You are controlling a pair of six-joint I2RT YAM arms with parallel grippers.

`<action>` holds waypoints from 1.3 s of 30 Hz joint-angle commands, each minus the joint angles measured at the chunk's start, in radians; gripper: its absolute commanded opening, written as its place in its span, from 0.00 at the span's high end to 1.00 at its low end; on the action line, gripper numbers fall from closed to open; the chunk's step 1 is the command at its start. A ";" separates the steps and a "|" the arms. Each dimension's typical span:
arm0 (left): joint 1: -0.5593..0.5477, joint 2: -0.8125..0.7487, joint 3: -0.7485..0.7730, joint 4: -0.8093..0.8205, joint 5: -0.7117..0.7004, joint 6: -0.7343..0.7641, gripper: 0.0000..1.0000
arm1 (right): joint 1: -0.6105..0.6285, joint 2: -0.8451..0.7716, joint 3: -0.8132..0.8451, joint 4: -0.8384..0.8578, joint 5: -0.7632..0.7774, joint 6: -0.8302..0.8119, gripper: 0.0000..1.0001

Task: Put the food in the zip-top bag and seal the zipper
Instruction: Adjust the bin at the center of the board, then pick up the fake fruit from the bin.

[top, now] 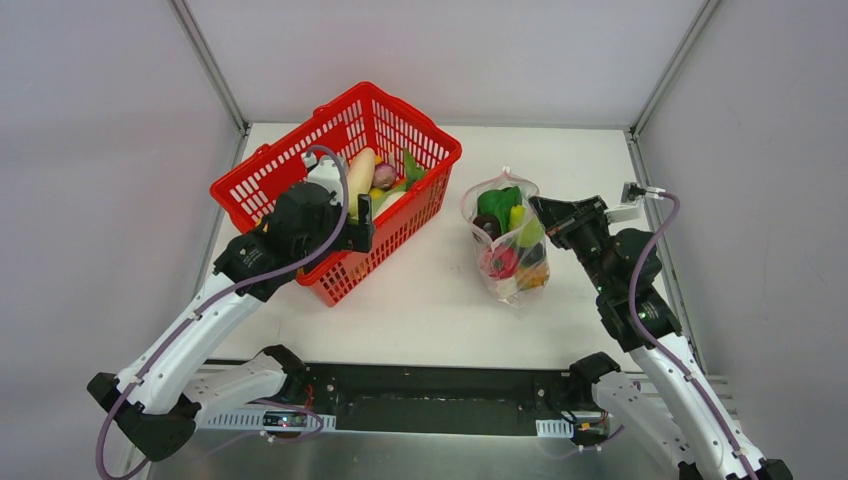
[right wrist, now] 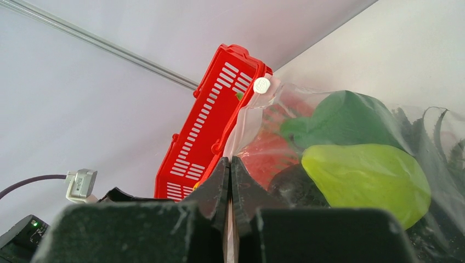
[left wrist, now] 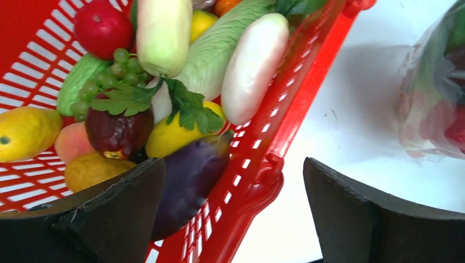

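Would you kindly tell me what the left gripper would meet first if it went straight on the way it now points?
Probably the side wall of the red basket, which runs between the open fingers of the left gripper. The purple eggplant just inside it could touch first instead; depth is unclear.

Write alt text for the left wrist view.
Open left claw above the rim of a red mesh basket packed with toy food, including a dark purple eggplant and a white radish. To the right, on the white table, the zip-top bag shows blurred at the frame edge.
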 commanded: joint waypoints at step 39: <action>0.375 0.563 0.284 -0.119 -0.679 -0.341 0.07 | 0.004 -0.059 0.057 -0.005 -0.075 -0.051 1.00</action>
